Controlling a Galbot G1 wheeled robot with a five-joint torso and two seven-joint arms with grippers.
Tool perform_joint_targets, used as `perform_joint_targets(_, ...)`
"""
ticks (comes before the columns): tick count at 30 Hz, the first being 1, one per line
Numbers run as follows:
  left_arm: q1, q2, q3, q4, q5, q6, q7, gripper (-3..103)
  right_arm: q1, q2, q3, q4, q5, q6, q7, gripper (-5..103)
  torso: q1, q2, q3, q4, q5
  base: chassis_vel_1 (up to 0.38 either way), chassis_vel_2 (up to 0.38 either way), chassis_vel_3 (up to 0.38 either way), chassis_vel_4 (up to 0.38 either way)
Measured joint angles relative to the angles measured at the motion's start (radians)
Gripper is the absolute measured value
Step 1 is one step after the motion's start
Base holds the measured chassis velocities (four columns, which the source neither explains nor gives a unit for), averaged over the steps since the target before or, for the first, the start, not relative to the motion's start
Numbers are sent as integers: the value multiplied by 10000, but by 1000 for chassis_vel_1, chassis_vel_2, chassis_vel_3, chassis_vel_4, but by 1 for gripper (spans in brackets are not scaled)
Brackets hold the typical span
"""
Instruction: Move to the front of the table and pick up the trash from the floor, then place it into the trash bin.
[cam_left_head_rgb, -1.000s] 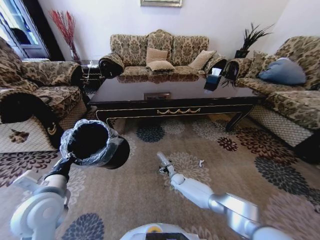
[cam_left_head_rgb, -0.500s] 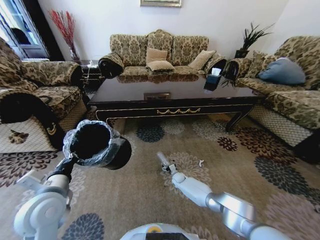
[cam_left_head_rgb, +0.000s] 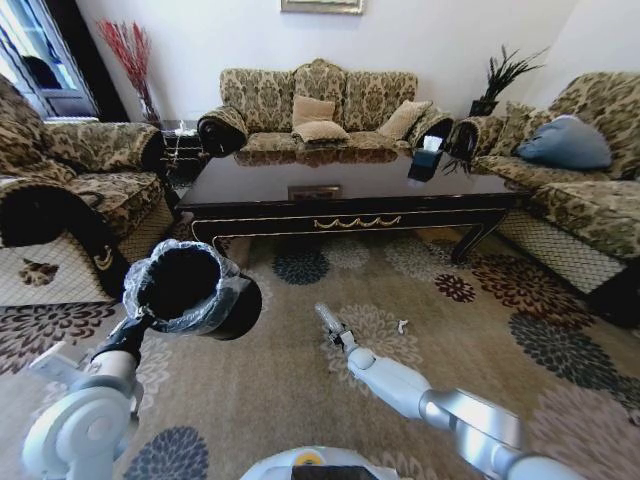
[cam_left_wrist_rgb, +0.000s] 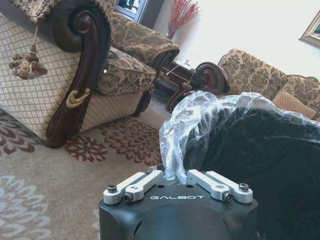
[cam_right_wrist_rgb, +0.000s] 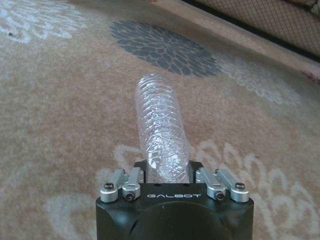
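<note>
While closing on a crushed clear bottle (cam_right_wrist_rgb: 160, 125) near twelve o'clock, has nudged the right gripper (cam_right_wrist_rgb: 164, 170) slightly toward three since a second ago; probably readying it for dropping. Pinches the bin (cam_left_head_rgb: 190, 290) liner at ten in the left gripper (cam_left_wrist_rgb: 175, 175), near-steady. Leaves a scrap (cam_left_head_rgb: 402, 326) at one, before the table (cam_left_head_rgb: 350, 180).

You can read "GALBOT" in white on the black housing of the left gripper (cam_left_wrist_rgb: 176, 176) and the right gripper (cam_right_wrist_rgb: 167, 170).
</note>
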Motion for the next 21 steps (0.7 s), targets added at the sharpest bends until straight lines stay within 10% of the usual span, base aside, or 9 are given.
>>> perform_joint_targets(12, -43, 4, 172, 284, 186, -1, -15, 3, -90, -1607, 452, 2130, -334, 689, -77, 24, 0, 0, 0, -2, -2, 0, 0, 0, 0)
perform_joint_targets(21, -188, -11, 490, 1171, 820, 83, -101, 3, 116, -3637, 377, 7143, 399, 727, 177, 24, 0, 0, -1, 0, 0, 0, 0, 0, 0)
